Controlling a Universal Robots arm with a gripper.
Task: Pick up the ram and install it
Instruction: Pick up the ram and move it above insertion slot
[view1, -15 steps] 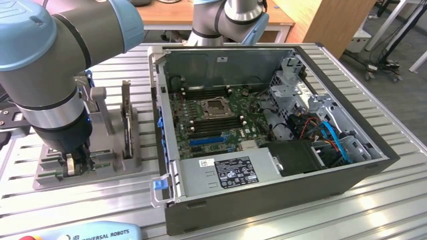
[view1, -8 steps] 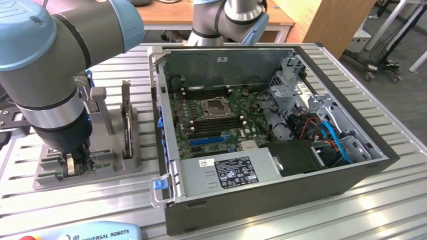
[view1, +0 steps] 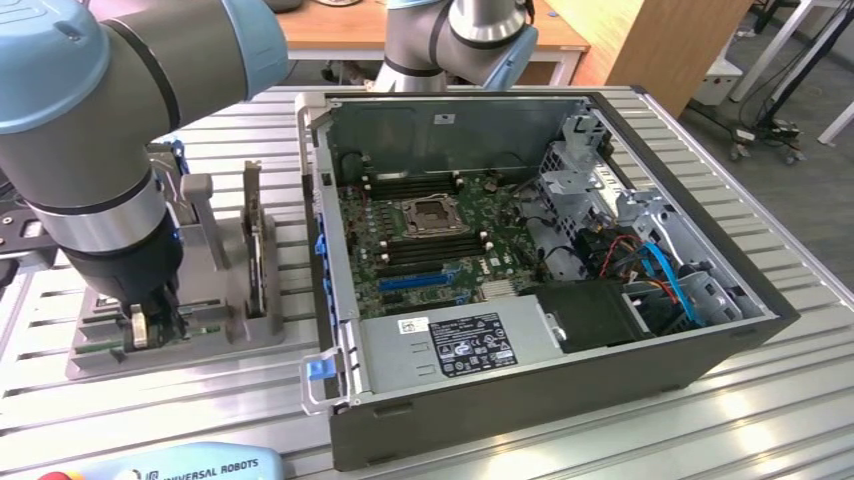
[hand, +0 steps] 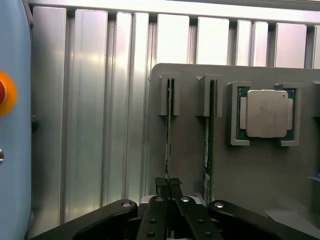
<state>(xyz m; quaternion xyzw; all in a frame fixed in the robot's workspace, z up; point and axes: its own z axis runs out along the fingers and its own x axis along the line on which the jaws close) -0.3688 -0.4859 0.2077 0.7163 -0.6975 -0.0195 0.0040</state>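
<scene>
The ram (hand: 169, 130) is a thin green stick seen edge-on, standing in a slot of the grey holder (hand: 190, 165). My gripper (hand: 169, 189) is shut on its near end, the two black fingers pressed against its sides. A second stick of the same kind (hand: 209, 135) stands in the neighbouring slot, apart from the fingers. In the exterior view my gripper (view1: 138, 330) reaches down into the grey holder (view1: 80, 360) at that view's left, beside the open computer case (view1: 534, 400).
A square silver processor chip (hand: 265, 112) sits in a pocket of the holder past the second stick. The case's motherboard (view1: 427, 230) lies exposed, with a power supply (view1: 454, 345) and cables. A blue teach pendant (view1: 174, 465) with a red button (hand: 4, 92) lies nearby.
</scene>
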